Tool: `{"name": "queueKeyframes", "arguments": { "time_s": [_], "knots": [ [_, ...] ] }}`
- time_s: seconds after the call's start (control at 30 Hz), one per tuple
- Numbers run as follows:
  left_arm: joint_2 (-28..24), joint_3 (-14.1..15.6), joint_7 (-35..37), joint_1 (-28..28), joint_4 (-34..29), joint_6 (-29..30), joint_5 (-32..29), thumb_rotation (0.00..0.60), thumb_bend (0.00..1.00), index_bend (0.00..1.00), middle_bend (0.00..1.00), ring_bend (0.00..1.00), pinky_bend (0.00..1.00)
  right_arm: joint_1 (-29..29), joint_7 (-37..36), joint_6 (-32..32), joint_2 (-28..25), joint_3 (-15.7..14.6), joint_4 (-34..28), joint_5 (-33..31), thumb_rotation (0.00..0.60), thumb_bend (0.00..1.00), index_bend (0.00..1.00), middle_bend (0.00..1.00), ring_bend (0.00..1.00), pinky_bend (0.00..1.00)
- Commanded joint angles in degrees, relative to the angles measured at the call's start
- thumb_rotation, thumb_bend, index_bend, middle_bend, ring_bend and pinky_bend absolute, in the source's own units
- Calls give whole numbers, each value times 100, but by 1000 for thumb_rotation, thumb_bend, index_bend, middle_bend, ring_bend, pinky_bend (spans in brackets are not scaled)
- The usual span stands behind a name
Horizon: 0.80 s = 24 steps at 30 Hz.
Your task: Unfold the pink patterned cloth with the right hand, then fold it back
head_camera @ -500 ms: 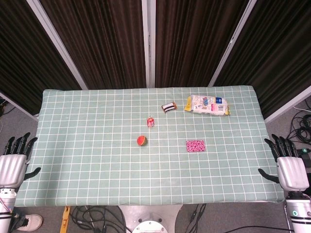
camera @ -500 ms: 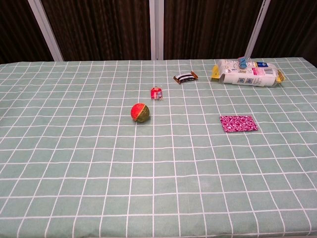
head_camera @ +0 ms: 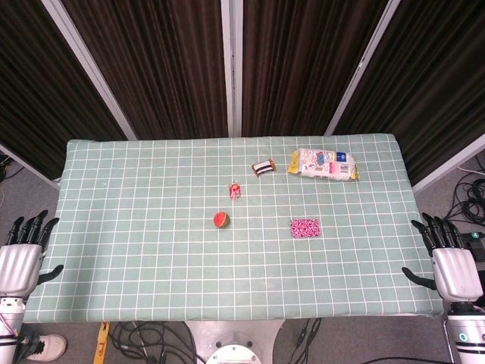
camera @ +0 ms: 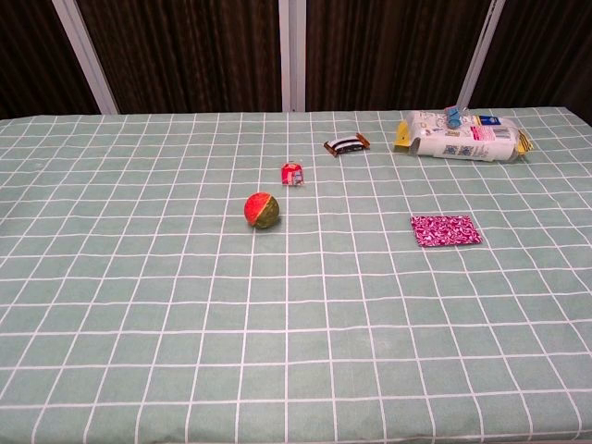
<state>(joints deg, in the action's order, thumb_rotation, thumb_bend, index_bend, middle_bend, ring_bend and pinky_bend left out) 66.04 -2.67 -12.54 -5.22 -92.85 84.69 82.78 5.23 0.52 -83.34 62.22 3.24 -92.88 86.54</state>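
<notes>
The pink patterned cloth (head_camera: 305, 227) (camera: 445, 230) lies folded into a small flat rectangle on the right half of the checked table. My right hand (head_camera: 451, 262) hangs beyond the table's right edge, well away from the cloth, fingers spread and holding nothing. My left hand (head_camera: 23, 254) hangs off the left edge, also with fingers apart and empty. Neither hand shows in the chest view.
A red and green ball (head_camera: 221, 220) (camera: 262, 209) sits near the middle. Behind it stand a small red packet (head_camera: 236, 189) (camera: 293, 173) and a striped wrapped bar (head_camera: 263, 167) (camera: 346, 143). A white bag (head_camera: 322, 164) (camera: 461, 136) lies at the back right. Cables run under the table front.
Both hands have shifted very slightly beside the table. The cloth and other objects have not moved.
</notes>
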Motion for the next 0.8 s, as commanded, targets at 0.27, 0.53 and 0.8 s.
{"name": "queueKeyframes", "arguments": {
  "time_s": [0.27,0.53,0.8],
  "knots": [
    [23,9,36,52,6,111,57,600,0,180,146,123,73,199,108,224,65,-21,-115,168,570,125,158,35,0,0],
    [43,15,110,78,51,167,109,600,0,180,146,123,73,1114,402,1686,537,246,-30,-366,370,397,231,33,0,0],
    [40,40,188,139,81,180,69,600,0,180,146,123,73,2116,599,3237,1391,502,822,-1225,209,510,276,3,0,0]
  ]
}}
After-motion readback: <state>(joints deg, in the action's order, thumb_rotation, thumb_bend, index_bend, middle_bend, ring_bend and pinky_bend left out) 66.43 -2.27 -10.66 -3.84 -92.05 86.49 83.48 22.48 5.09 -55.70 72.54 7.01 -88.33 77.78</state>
